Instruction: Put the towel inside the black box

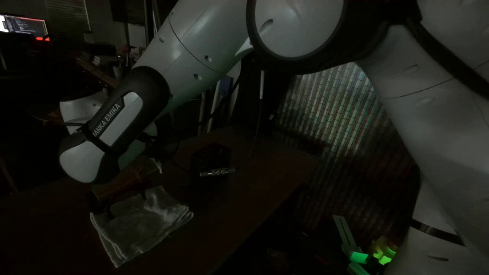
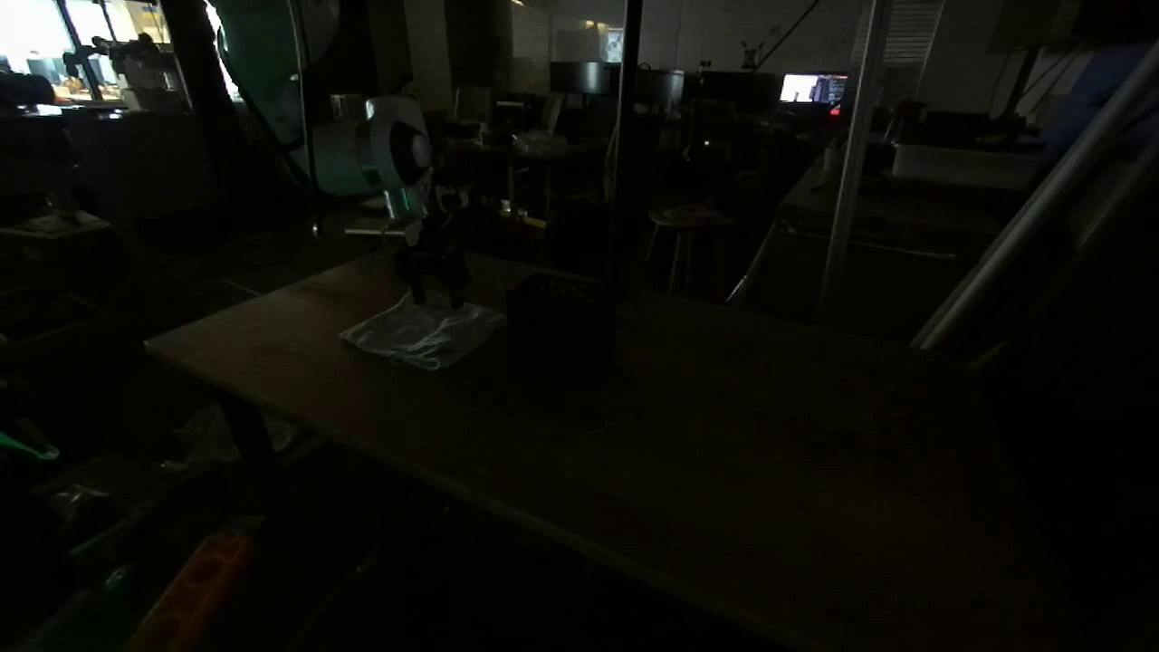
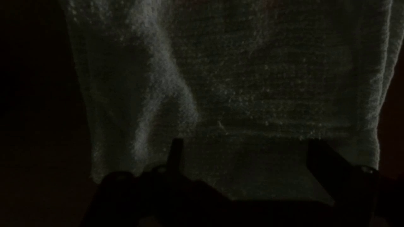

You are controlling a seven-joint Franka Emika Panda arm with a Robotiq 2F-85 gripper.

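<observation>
**Towel [image 1: 141,225] beneath my spread jaws, not yet gripped**

It lies folded and nearly flat on the tabletop [image 2: 706,453], between the tabletop's end edge and the black box [image 2: 563,335], just beside the box; whether the two touch I cannot tell. My jaws stand wide apart with nothing held, my fingers [image 3: 177,154] poised over the cloth near one of its borders. In this gloom I cannot say whether their tips meet the pile.

I expect it to be light, limp and hard to damage, with enough nap to resist slipping. The trouble would be closing on flat cloth: I might skim the top layer and let the folds fall open. A pale crease [image 3: 161,66] stands out close by one finger, running roughly across my closing direction. I would shift to straddle it, press low and pinch there, so that several layers come up together. A corner may trail, so I would lift high.
</observation>
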